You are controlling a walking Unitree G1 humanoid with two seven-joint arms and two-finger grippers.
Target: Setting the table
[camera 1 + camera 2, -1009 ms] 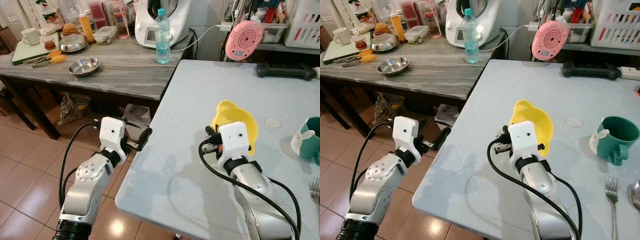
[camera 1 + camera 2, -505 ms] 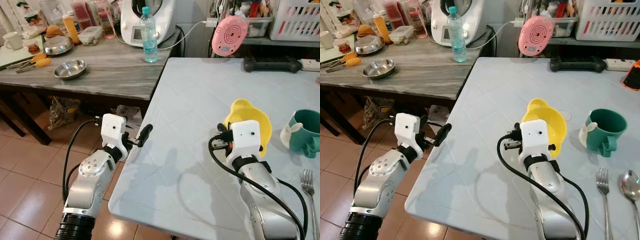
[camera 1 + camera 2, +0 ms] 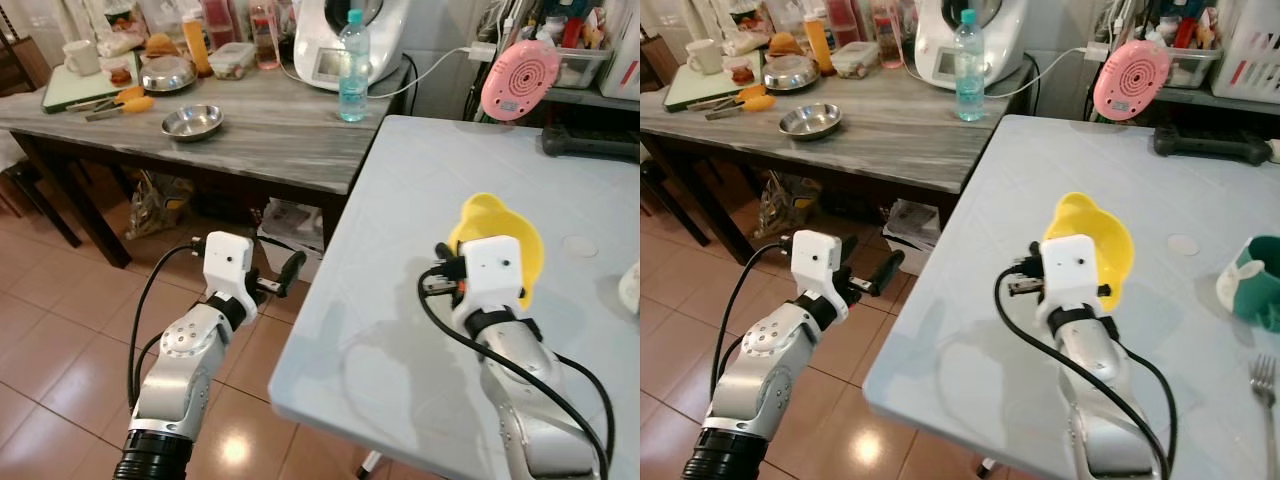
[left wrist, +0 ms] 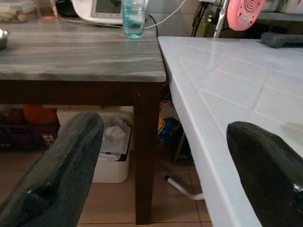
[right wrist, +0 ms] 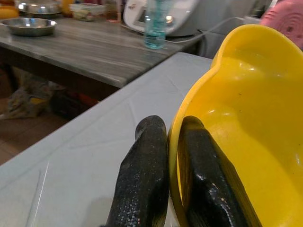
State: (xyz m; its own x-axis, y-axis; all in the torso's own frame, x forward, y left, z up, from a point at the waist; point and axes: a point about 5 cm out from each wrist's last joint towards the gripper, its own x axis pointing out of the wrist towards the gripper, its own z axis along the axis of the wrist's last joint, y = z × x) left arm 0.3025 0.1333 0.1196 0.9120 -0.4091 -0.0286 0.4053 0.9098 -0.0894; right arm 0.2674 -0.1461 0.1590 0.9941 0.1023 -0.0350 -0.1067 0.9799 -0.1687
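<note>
The right end effector (image 5: 165, 189) is pinching the rim of the yellow bowl (image 3: 498, 235) above the white worktop (image 3: 420, 200), the left end effector (image 4: 163, 156) is idling wide apart, empty, and that thin rim grip risks the bowl slipping.

Green mug (image 3: 1258, 279) and fork (image 3: 1270, 382): cropped by frame edge. Yellow bowl (image 3: 515, 224): partly occluded by right wrist housing.

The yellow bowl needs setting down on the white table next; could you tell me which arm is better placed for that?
The right. Its gripper already pinches the yellow bowl by the rim above the white table. The left gripper is open beside the table's edge.
</note>
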